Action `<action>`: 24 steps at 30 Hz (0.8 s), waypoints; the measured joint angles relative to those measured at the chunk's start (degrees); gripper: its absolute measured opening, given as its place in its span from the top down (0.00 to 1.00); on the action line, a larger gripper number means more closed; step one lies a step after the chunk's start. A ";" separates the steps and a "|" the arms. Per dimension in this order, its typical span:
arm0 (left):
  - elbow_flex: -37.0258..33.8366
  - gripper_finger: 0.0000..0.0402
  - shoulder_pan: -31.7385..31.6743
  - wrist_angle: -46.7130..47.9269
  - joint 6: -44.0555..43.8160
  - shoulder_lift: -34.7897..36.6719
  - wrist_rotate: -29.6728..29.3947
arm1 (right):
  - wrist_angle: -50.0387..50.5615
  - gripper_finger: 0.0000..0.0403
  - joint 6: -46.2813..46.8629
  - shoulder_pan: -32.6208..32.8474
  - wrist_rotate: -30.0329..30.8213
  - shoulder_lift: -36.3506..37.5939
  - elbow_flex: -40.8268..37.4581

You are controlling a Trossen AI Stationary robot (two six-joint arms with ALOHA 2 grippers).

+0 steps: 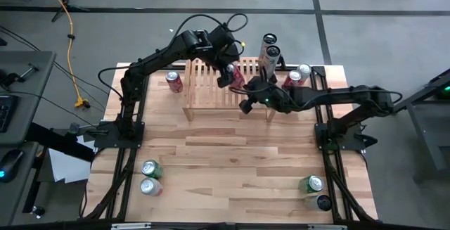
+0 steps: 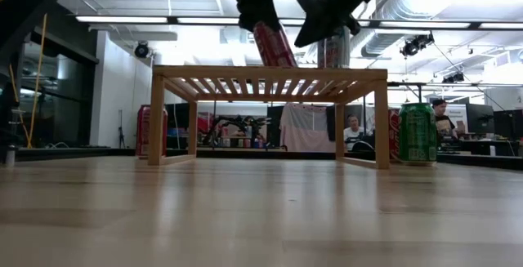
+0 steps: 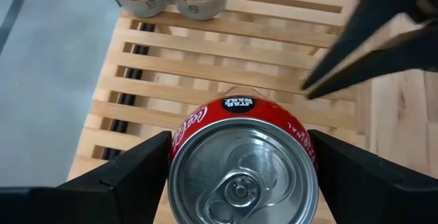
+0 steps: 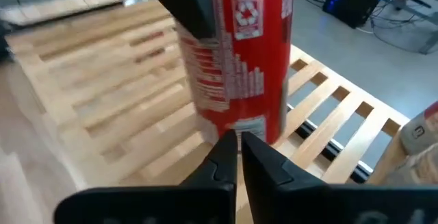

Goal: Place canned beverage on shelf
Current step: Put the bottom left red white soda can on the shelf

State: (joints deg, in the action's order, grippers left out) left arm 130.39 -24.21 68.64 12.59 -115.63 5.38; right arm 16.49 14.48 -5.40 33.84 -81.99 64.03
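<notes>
held tilted above the shelf [image 1: 228, 86], the red cola can [image 3: 243, 162] (silver lid, pull tab intact) sits between the fingers of the left gripper [image 1: 230, 75], which grips its sides. the right gripper [image 4: 238, 157], fingers pinched together and empty, is just beside it. the high view shows two cans near each front corner, one red can left of the shelf, and four at its right end.
</notes>
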 joint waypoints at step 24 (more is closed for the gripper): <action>-0.04 0.21 -0.07 -3.82 2.47 0.00 -0.18 | -0.88 1.00 -4.48 -3.64 -5.45 -0.09 0.00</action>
State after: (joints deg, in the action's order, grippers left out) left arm 130.34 -24.27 64.82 15.06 -115.63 5.20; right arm 15.61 10.00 -9.04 28.38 -82.08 64.03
